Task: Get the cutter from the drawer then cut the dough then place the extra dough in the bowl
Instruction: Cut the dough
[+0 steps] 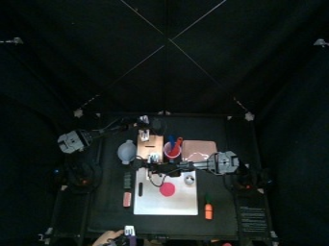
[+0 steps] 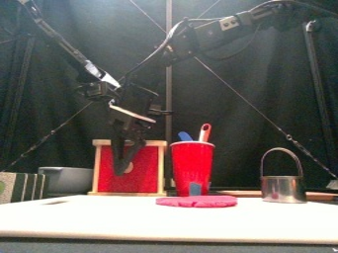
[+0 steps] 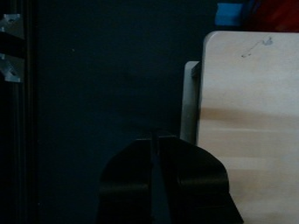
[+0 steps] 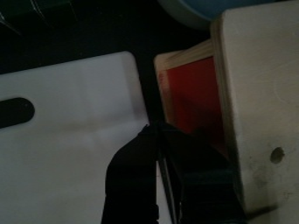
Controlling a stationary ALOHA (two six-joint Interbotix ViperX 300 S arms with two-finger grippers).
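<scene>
The pale wooden box with its red drawer front stands at the back left. My right gripper is shut, its tips against the edge of the drawer front, between it and the white board. Shut as well, my left gripper hovers over the box top. A flat pink dough disc lies on the board, also seen from above. The metal cutter stands upright on the right, free of both grippers. The blue-grey bowl is left of the box.
A red cup holding a blue and a red toy knife stands right of the box, behind the dough. Beside it at the back lies a flat pink tray. A small orange toy and a small red toy flank the board's front.
</scene>
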